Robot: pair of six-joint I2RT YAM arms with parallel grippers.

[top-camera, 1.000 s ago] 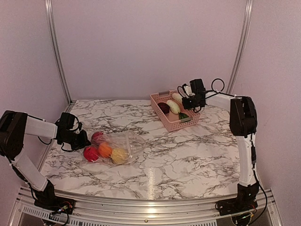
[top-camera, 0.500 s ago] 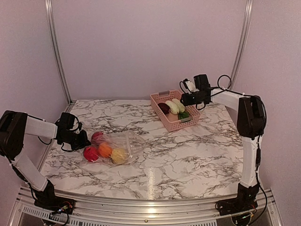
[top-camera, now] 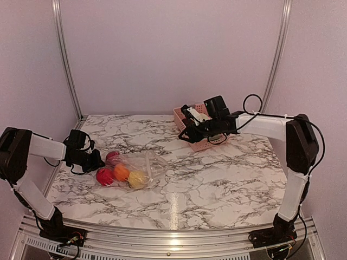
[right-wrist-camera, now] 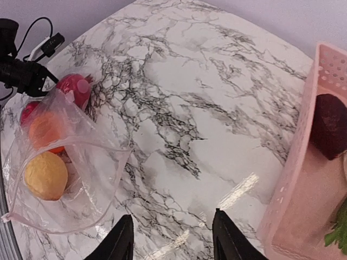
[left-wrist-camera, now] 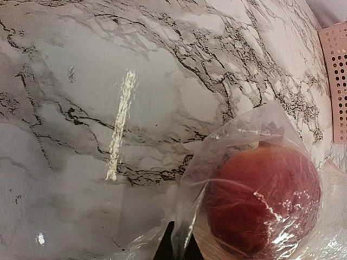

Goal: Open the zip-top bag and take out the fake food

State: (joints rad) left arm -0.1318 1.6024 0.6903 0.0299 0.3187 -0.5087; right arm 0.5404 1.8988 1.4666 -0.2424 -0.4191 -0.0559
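My left claw [top-camera: 98, 161] clamps the zip-top bag [top-camera: 143, 164] at its left edge; my parted right claw [right-wrist-camera: 172, 241] has swung from the basket [right-wrist-camera: 301, 181] toward it.

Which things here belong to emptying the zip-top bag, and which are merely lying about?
Job:
- zip-top bag, pinched by the left gripper
- fake food inside it, red, orange and yellow
- dark red piece and green leaves, lying in the pink basket
- right gripper, open

Lying about:
- the pink basket itself, unnamed in the task
- marble table
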